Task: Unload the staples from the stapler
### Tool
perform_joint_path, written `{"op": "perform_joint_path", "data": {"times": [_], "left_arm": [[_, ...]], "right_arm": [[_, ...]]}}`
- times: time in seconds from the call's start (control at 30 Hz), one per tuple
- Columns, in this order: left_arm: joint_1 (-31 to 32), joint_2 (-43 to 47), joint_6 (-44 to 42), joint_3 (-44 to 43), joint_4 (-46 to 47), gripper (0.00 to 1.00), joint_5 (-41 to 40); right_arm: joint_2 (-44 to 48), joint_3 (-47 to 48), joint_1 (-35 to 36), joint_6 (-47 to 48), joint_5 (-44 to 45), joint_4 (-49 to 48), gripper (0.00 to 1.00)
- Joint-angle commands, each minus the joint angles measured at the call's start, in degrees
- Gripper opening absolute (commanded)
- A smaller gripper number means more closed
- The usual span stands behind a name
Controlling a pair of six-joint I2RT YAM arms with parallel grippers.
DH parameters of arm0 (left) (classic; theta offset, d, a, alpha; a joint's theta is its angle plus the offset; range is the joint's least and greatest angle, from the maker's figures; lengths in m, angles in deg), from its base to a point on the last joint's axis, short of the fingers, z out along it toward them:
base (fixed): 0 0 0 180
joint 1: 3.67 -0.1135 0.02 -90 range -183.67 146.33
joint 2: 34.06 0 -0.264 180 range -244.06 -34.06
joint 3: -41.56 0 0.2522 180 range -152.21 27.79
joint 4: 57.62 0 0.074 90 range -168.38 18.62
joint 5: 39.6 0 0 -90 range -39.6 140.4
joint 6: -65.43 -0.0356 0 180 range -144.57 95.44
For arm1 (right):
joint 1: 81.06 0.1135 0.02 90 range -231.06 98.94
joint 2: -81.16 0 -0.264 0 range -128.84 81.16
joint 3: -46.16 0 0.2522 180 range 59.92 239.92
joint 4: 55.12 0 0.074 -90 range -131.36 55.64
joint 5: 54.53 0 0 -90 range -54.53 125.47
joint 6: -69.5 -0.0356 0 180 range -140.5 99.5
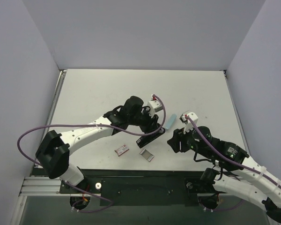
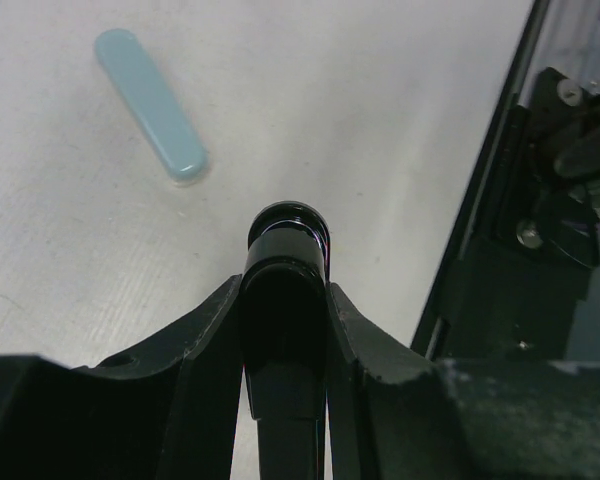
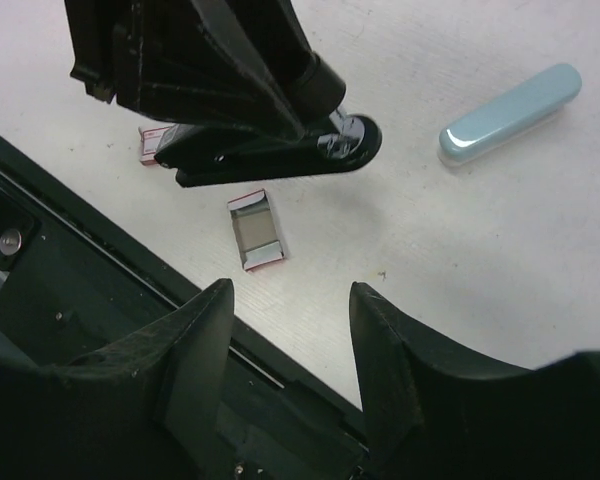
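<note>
The black stapler (image 1: pixel 149 136) is held up above the white table near the front edge, and my left gripper (image 1: pixel 150 127) is shut on it from above. In the left wrist view the fingers (image 2: pixel 215 330) clamp the stapler's rounded black end (image 2: pixel 286 262). The right wrist view shows the stapler (image 3: pixel 280 158) under the left gripper (image 3: pixel 220 70), with a shiny metal part at its tip. My right gripper (image 1: pixel 172 140) is open and empty (image 3: pixel 290 300), high over the table near its front edge, right of the stapler. No staple strip shows.
A pale blue oblong piece (image 1: pixel 170 121) (image 2: pixel 150 103) lies loose right of the stapler (image 3: pixel 510 112). A small reddish-brown box (image 1: pixel 122 150) and a grey rectangular tray (image 1: pixel 146 155) (image 3: pixel 255 230) lie near the front edge. The black mounting rail (image 3: pixel 90 290) runs along that edge.
</note>
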Motion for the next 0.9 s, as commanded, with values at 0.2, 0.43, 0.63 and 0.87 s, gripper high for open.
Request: {"op": "perform_joint_path", "data": {"times": [0.2, 0.43, 0.63, 0.87], "left_arm": [[1.2, 13.1, 4.9, 5.5, 9.7, 0.00, 17.3], [1.3, 17.7, 9.1, 8.9, 13.6, 0.00, 24.5], [1.4, 20.8, 11.7, 11.1, 17.1, 0.00, 30.0], [2.1, 22.9, 12.5, 11.9, 17.8, 0.00, 32.2]], "right_arm": [[-5.4, 10.7, 0.4, 12.1, -10.0, 6.2, 0.46], [-6.6, 14.3, 0.8, 17.3, -20.2, 6.9, 0.47], [-7.5, 16.5, 2.9, 20.5, -23.0, 7.5, 0.47], [-8.3, 18.6, 4.1, 21.5, -25.1, 7.7, 0.47]]}}
